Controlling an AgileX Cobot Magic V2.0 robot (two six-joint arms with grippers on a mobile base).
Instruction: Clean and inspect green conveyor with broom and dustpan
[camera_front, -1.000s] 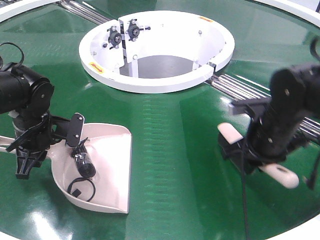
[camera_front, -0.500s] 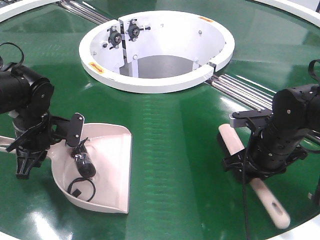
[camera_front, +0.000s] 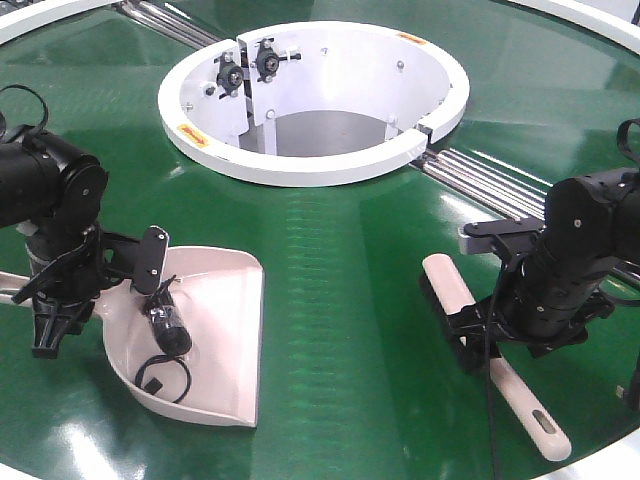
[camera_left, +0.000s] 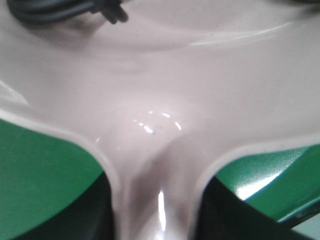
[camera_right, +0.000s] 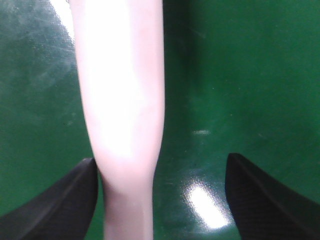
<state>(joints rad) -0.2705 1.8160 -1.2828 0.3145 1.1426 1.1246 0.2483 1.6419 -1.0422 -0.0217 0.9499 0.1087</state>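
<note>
The beige-pink dustpan (camera_front: 225, 330) rests on the green conveyor (camera_front: 350, 250) at the left. My left gripper (camera_front: 98, 297) is shut on the neck of its handle, which in the left wrist view fills the gap between the dark jaws of that left gripper (camera_left: 155, 220) as the dustpan (camera_left: 160, 100) widens ahead. The broom (camera_front: 450, 285) lies flat on the belt at the right, its slotted handle end toward the near rim. My right gripper (camera_front: 497, 340) hovers over its handle, open. In the right wrist view the broom (camera_right: 122, 100) touches only the left finger of that right gripper (camera_right: 160, 172).
A small dark cylinder with a black looped cable (camera_front: 168, 335) lies inside the dustpan. The white ring-shaped hub opening (camera_front: 320, 165) sits behind, with steel roller strips (camera_front: 490, 180) running to its right. The belt's white outer rim (camera_front: 600, 462) is just beyond the broom's handle end.
The right arm brought the broom down from a raised, blurred position onto the belt, and the broom head then slid a little left. The left arm and dustpan stayed still.
</note>
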